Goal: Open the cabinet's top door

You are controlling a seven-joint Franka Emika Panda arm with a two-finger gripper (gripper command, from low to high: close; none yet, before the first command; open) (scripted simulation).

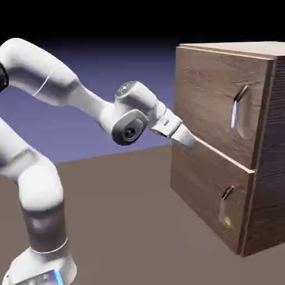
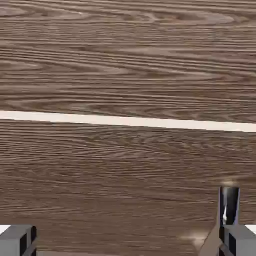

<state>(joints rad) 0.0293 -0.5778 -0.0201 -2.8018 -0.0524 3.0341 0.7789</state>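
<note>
The brown wood-grain cabinet stands at the exterior view's right. Its top door is shut, with a slim silver-and-black handle near its right edge. My gripper is open and empty. It is close to the cabinet's front at the seam between the two doors, left of and below that handle. In the hand view wood grain fills the picture, crossed by a pale seam. A slim handle shows just above the right of my two fingertips; I cannot tell which door it belongs to.
The shorter lower door is shut, with a small handle. The cabinet sits on a brown floor. My arm reaches in from the exterior view's lower left.
</note>
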